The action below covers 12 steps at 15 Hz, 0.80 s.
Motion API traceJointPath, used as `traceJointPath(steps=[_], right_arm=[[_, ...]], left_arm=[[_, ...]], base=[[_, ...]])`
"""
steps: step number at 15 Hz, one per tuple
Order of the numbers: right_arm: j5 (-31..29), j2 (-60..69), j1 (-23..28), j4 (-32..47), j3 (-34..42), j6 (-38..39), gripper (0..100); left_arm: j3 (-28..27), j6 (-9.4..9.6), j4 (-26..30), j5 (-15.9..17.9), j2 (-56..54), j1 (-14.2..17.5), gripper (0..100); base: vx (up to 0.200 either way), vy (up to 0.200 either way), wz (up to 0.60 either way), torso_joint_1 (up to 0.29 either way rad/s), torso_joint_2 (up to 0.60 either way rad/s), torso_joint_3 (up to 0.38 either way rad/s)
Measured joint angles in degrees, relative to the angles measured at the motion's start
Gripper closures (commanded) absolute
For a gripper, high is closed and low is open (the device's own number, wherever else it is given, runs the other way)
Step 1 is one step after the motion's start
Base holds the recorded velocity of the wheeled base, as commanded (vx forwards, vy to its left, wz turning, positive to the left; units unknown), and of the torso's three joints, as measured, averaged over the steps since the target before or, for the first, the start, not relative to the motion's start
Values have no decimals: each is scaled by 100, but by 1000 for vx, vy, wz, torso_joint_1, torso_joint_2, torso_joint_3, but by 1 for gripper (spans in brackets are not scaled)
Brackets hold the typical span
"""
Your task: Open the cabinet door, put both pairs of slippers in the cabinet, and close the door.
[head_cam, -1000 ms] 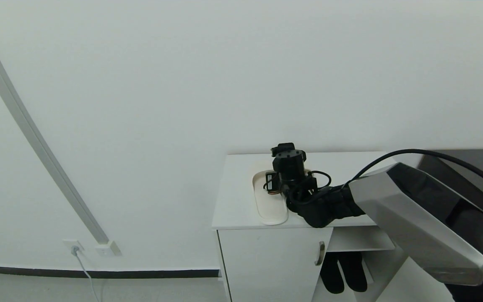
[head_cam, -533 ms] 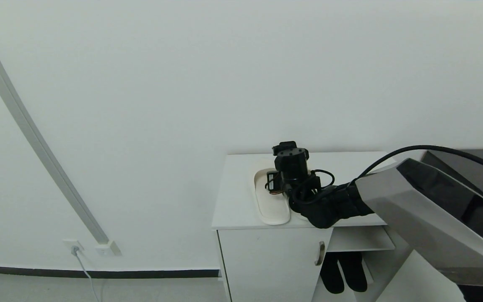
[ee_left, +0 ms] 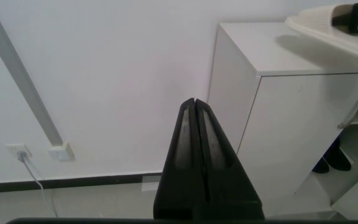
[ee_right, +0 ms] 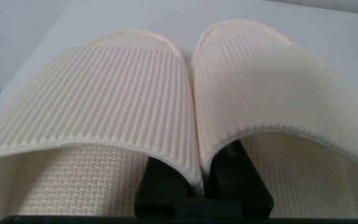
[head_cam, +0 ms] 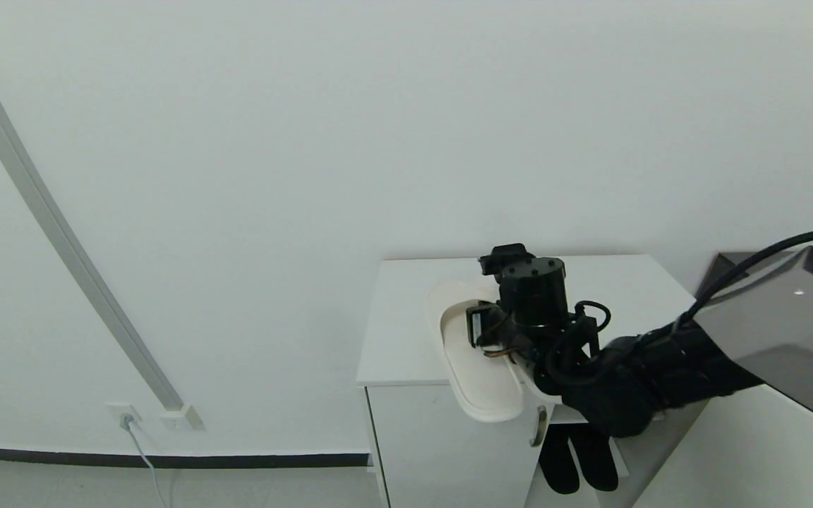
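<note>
White wall [head_cam: 378, 127] backs the white cabinet [head_cam: 406, 310], already open; black slippers [head_cam: 579, 458] sit inside; right claw [ee_right: 204, 186] pinches both cream ribbed slippers [ee_right: 129, 93], unstowed; left claw [ee_left: 196, 143] closed, empty.

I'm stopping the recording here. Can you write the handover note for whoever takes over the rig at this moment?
Right gripper: shut on the cream slippers, one finger under each strap, holding the pair partly out over the front edge of the cabinet top.
Left gripper: shut, holding nothing, away from the cabinet.
Done: the right compartment is open and the black slippers are inside it.
Left: put the cream pair in, then close the cabinet.
</note>
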State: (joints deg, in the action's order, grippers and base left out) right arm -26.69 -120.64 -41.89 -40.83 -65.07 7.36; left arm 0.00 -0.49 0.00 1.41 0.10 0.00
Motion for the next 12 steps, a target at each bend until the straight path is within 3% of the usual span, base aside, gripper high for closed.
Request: traceJointPath(steps=[4,7,12], right_arm=[[740,918,-113,-1068,1676,-357,100],[1631,1651,-202,-1386,2889,-389,100],[1932,2205,-229,-1437,3501,-190,100]], left_arm=[[0,0,0,0,0,-2,100],[0,-13,0,0,0,-5,100],[0,-17,0,-2,0,-5,100]], base=[[0,0,0,0,0,0],[0,0,0,0,0,0],[0,0,0,0,0,0]])
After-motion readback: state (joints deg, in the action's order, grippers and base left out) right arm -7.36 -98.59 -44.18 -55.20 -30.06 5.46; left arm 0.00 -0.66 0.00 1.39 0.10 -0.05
